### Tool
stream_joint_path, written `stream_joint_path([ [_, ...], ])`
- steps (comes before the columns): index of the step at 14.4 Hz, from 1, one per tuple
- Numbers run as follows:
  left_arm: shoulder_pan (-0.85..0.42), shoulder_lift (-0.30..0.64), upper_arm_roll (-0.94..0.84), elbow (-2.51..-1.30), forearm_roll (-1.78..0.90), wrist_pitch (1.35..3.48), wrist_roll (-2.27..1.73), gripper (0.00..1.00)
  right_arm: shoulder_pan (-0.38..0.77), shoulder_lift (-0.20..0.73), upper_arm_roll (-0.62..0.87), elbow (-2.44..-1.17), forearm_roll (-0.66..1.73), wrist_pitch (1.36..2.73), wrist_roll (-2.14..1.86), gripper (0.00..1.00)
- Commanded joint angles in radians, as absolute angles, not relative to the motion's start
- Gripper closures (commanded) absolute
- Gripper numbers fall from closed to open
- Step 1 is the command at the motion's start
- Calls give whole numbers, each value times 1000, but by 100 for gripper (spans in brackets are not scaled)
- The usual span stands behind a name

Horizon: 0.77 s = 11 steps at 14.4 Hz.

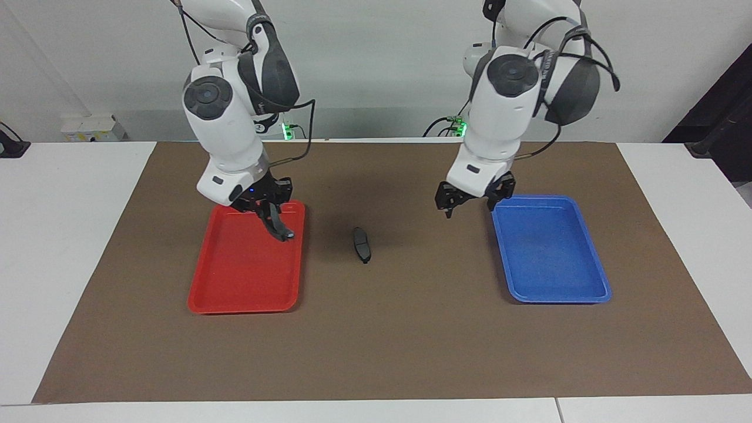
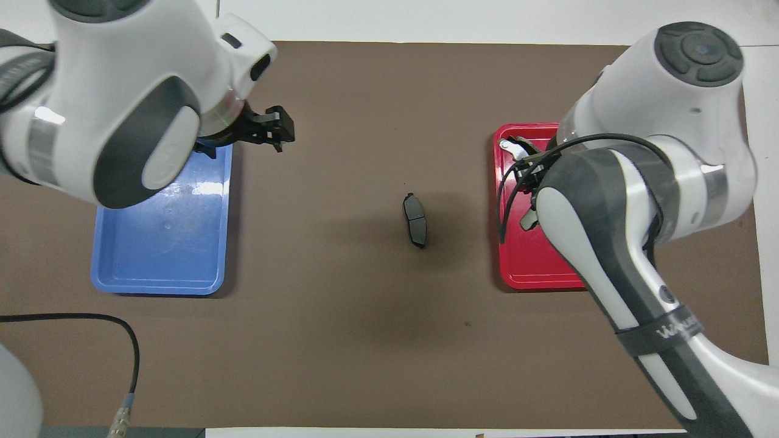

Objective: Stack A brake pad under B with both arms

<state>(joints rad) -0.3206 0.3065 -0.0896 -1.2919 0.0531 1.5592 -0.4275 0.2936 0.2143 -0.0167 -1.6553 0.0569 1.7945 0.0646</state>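
Observation:
The short A brake pad [image 1: 361,245] lies on the brown mat between the two trays; it also shows in the overhead view [image 2: 415,220]. My right gripper [image 1: 267,214] is shut on the longer, curved pad B [image 1: 281,228] and holds it up over the red tray [image 1: 235,282], at the corner toward the middle of the table. In the overhead view the right arm hides most of this grasp. My left gripper [image 1: 470,202] is open and empty, up in the air over the mat beside the blue tray [image 1: 552,258]; it also shows in the overhead view [image 2: 277,131].
The red tray [image 2: 529,267] sits toward the right arm's end and the blue tray [image 2: 158,243] toward the left arm's end. A brown mat [image 1: 411,341] covers the table. A black cable [image 2: 91,316] lies on the mat nearest the robots.

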Motion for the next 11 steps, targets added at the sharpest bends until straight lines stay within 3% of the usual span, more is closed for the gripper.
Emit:
stream_joint_path([
  [1,-331,201,65,-1370,-23,1520,-238,0,354,264,-18,-1657,103,1876,161,100],
  [7,-238,54,137,-1482,-46,1503,-43,0,494,417,-17,-1646,126,2040,321,100],
  [11,-218,-3,108,-1537,-46,1511,-84,0,512,439,-18,-1692,120,2066,311,100],
])
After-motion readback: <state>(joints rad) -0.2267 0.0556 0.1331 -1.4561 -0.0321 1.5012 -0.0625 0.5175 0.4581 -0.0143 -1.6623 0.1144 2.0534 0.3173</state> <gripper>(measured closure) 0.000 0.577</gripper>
